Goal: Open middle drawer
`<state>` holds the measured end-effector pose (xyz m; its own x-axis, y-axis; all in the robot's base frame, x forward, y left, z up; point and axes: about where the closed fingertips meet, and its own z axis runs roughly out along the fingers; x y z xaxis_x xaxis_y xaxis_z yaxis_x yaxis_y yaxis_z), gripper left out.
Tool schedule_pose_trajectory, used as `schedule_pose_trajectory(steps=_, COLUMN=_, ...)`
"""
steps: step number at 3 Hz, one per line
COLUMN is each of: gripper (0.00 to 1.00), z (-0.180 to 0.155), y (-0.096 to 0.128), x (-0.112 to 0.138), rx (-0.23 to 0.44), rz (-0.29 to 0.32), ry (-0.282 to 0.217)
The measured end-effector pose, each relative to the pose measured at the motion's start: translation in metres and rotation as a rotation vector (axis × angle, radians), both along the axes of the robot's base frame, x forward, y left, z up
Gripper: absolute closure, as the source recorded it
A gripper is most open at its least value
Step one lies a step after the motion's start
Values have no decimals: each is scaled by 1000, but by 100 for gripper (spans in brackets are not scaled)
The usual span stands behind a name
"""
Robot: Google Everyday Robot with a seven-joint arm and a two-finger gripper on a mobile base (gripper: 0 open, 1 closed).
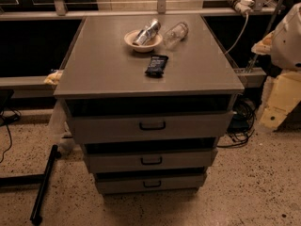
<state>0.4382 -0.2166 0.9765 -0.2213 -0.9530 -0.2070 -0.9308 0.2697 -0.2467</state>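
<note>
The middle drawer (188, 160) is a grey-beige front with a small black bar handle (151, 161). It sits between the taller top drawer (197, 125) and the smaller bottom drawer (183, 182) of the cabinet. Its front lies in line with the other two, with a dark gap above it. My gripper (278, 102) shows as a cream-coloured part below the white arm (288, 36) at the right edge. It is well to the right of the cabinet, above the floor, and touches nothing.
On the cabinet top (103, 65) are a bowl (141, 42) holding a can, a clear bottle (175, 33) on its side, and a dark snack packet (156, 65). A black pole (44, 182) lies on the floor at left. Cables (242, 124) lie at right.
</note>
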Motion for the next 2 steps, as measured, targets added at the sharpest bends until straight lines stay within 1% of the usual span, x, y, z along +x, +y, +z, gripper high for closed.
schedule_pose_trajectory(steps=1, gripper=0, z=0, y=0, x=0, rx=0, rz=0, ry=0)
schedule_pose_trajectory(steps=2, gripper=0, z=-10, y=2, x=0, rx=12, rz=-1, ry=-8)
